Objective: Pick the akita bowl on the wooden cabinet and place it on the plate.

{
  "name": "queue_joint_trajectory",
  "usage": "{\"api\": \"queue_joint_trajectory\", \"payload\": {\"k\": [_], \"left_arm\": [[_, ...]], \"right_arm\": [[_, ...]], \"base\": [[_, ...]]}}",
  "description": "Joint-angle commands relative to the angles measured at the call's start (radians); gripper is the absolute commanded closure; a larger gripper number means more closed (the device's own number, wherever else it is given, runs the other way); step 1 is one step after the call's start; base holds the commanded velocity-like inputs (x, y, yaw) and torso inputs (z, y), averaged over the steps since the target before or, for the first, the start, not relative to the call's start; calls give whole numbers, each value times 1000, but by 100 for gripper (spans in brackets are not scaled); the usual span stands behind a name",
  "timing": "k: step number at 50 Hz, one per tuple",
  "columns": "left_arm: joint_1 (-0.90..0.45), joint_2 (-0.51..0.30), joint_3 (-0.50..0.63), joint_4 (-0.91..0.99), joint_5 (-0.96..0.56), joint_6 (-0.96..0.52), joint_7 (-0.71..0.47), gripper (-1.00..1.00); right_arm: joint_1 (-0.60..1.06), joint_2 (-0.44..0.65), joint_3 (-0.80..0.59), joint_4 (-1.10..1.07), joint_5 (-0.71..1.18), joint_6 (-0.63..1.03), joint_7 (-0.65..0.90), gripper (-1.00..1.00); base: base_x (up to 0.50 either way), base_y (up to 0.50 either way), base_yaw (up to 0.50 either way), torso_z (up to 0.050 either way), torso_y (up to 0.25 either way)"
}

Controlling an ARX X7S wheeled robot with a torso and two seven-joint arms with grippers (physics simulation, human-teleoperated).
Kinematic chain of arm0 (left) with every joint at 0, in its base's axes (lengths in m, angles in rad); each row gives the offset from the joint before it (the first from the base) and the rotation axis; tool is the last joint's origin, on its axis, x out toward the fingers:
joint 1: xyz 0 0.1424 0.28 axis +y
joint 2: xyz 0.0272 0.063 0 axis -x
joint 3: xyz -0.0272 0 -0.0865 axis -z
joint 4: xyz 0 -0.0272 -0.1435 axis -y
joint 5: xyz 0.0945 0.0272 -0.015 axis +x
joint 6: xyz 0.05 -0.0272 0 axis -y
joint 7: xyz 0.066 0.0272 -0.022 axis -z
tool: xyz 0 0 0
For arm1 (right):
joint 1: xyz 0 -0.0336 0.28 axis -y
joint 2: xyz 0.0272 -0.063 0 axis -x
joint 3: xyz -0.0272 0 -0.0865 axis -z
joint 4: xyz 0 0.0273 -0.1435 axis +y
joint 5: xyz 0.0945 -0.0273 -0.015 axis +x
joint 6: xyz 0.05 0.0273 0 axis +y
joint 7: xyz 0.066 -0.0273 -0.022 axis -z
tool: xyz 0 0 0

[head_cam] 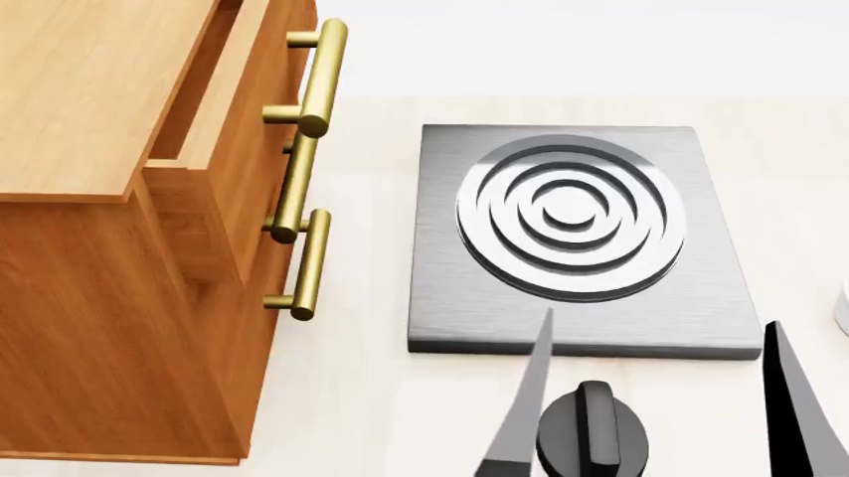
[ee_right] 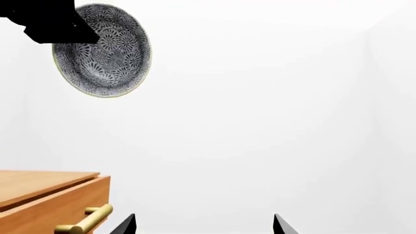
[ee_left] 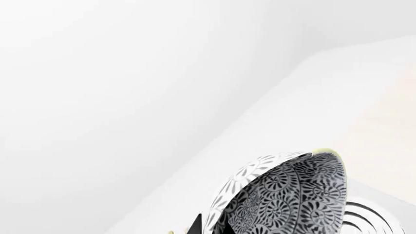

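Patterned akita bowl point(ee_left: 286, 195), lifted clear of the wooden cabinet point(ee_right: 46, 195), gripped at its rim by the left hand point(ee_right: 55, 22). Transport under way; plate unseen, must be located next.

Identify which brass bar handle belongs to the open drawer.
The topmost brass bar handle; its drawer juts from the orange-brown wooden cabinet; lower drawers look shut.

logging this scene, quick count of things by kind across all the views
wooden cabinet: 1
brass bar handles: 3
akita bowl: 1
stove plate with ring burner: 1
black knob: 1
white object at the right edge: 1
total: 8
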Motion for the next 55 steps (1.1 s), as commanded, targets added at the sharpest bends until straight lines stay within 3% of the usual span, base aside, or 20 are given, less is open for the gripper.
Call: {"api": "queue_joint_trajectory", "payload": {"k": [1, 21, 34, 41, 55], "left_arm": [[22, -10, -32, 90, -19, -9, -66, 100], [88, -15, -58, 197, -83, 6, -86, 100], [106, -13, -70, 268, -111, 11, -103, 100], [142, -17, -63, 279, -96, 27, -100, 100], [164, -32, -67, 303, -99, 34, -95, 100]], "right_arm": [[116, 142, -148, -10, 79, -17, 195, -100], [479, 348, -584, -10, 185, -167, 518, -100], [691, 400, -831, -10, 198, -223, 651, -100], [907, 404, -1077, -10, 200, -261, 754, -100], [933, 401, -1104, -10, 203, -263, 763, -100]], "base": [[0, 0, 0, 0, 0], [0, 0, 0, 0, 1], [0, 0, 0, 0, 1], [0, 0, 0, 0, 0], [0, 0, 0, 0, 1]]}}
